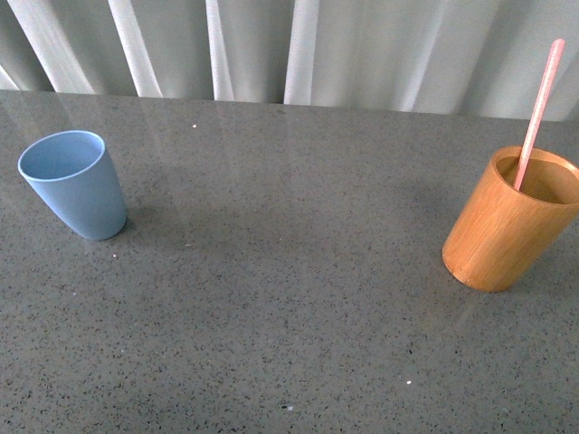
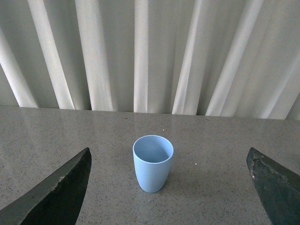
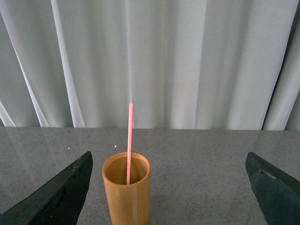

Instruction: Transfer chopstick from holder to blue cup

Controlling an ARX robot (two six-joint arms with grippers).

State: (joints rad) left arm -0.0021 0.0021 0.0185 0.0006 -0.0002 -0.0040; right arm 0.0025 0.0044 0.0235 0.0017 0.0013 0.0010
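Observation:
The pink chopstick point(image 1: 540, 108) stands leaning in the orange-brown wooden holder point(image 1: 507, 226) at the right of the grey table; neither arm shows in the front view. The light blue cup point(image 1: 77, 185) stands upright and empty at the left. In the left wrist view my left gripper point(image 2: 168, 187) is open and empty, its jaws wide apart, with the blue cup point(image 2: 152, 164) ahead between them, untouched. In the right wrist view my right gripper point(image 3: 168, 187) is open and empty, the holder point(image 3: 126, 192) and the chopstick point(image 3: 129, 140) ahead, nearer one jaw.
A grey speckled table point(image 1: 289, 298) spans the view between the two cups. A white pleated curtain point(image 1: 298, 45) hangs behind the table's far edge.

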